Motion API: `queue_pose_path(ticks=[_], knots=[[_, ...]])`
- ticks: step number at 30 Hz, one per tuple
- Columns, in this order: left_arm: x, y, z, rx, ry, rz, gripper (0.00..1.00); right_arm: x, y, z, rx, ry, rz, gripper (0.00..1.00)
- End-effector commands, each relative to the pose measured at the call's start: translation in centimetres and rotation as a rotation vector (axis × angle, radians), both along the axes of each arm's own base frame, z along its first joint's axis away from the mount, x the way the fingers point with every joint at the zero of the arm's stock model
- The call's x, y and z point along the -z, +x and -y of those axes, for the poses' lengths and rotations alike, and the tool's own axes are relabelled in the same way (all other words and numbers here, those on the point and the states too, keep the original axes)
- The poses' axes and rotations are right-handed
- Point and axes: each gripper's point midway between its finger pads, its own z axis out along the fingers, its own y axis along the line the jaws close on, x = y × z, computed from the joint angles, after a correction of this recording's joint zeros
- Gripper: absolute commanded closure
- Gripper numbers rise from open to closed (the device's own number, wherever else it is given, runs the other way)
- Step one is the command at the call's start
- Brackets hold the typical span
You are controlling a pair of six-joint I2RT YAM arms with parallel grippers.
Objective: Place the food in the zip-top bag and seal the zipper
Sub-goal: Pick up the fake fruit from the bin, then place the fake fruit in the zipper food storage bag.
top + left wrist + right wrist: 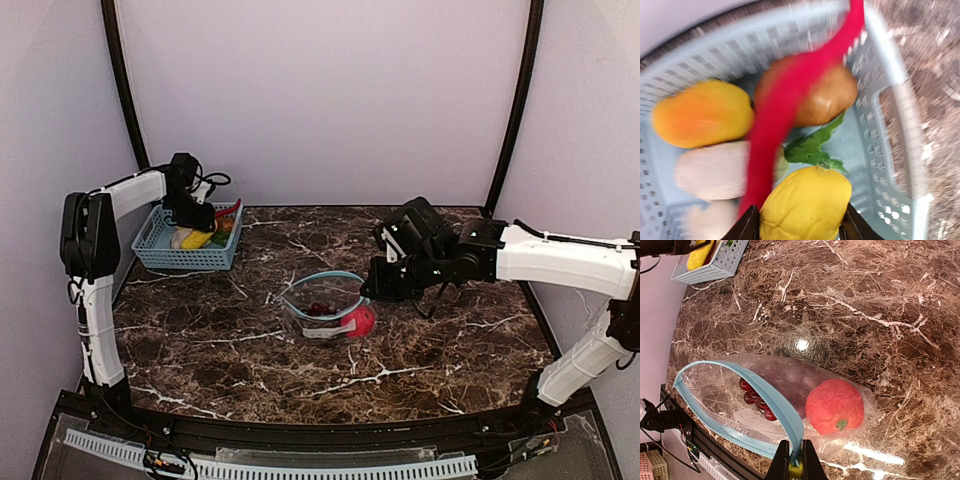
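My left hand (801,227) hangs down inside the blue basket (890,75) at the far left of the table (200,340). Its two fingers stand apart, one on each side of the yellow piece (807,202), right against its flanks. I cannot tell whether they have pinched it or only bracket it. The piece sits squarely between my fingers, and the part I see is broad and rounded. Its near end is cut off from view, so I cannot be sure of its long axis.

Just outside one finger runs a long red piece (775,130), which crosses over the brown oval piece (832,97) further out from the hand. A green leaf (812,147) lies just beyond the yellow piece. An orange piece (702,112) and a pale one (710,170) lie off to that same side.

My right hand (791,465) is pinched closed on the zipper (785,412), holding up one side of the mouth of the zip-top bag (790,372), so the teal strip arches into an open loop. The grape bunch (756,397) and the red round fruit (834,406) lie inside, ahead of the fingers.

The next move turns on where the bag lies. It is well apart from my left hand, to its right and nearer my bases. The left arm is the one at the basket and the right is busy with the mouth, so I judge the carry falls to the left. The yellow piece would go across and down into the held-open loop.
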Motion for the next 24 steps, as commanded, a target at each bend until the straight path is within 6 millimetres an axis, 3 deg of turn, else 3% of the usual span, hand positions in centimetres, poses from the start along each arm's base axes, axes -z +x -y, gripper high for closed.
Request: queue_pose_path(ticks=[1, 8, 12, 13, 14, 15, 16, 17, 18, 19, 20, 24], knots=[[-9.4, 0.8, 0.2, -0.046, -0.079, 0.236, 0.67, -0.9, 0.3, 0.2, 0.017, 0.016, 0.025, 0.98], [-13.3, -0.4, 1.0, -0.042, -0.152, 0.312, 0.66, -1.1, 0.3, 0.2, 0.011, 0.020, 0.029, 0.98], [-16.1, -2.1, 2.4, 0.016, -0.238, 0.372, 0.66, -1.1, 0.2, 0.1, 0.005, 0.018, 0.029, 0.98], [-18.0, -2.8, 3.2, 0.054, -0.282, 0.413, 0.66, -1.1, 0.2, 0.0, 0.001, 0.019, 0.030, 0.98], [-17.6, -3.5, 3.5, 0.059, -0.309, 0.401, 0.66, -1.1, 0.3, 0.0, -0.002, 0.018, 0.030, 0.98], [-19.7, -4.5, 4.2, 0.085, -0.363, 0.440, 0.66, -1.2, 0.3, -0.1, -0.008, 0.018, 0.032, 0.98], [-18.9, -5.5, 4.6, 0.094, -0.389, 0.418, 0.66, -1.2, 0.3, -0.3, -0.015, 0.019, 0.034, 0.98], [-20.8, -6.8, 5.4, 0.133, -0.441, 0.456, 0.66, -1.3, 0.3, -0.4, -0.024, 0.020, 0.036, 0.98], [-19.9, -8.0, 6.3, 0.160, -0.477, 0.425, 0.66, -1.5, 0.3, -0.6, -0.033, 0.020, 0.039, 0.98], [-21.7, -9.4, 6.6, 0.187, -0.493, 0.472, 0.66, -1.7, 0.3, -0.8, -0.044, 0.023, 0.043, 0.98], [-20.5, -10.7, 7.7, 0.219, -0.506, 0.440, 0.66, -1.8, 0.4, -1.0, -0.052, 0.024, 0.045, 0.98], [-21.4, -16.8, 11.7, 0.373, -0.550, 0.452, 0.67, -2.2, 0.6, -1.7, -0.079, 0.024, 0.059, 0.98]])
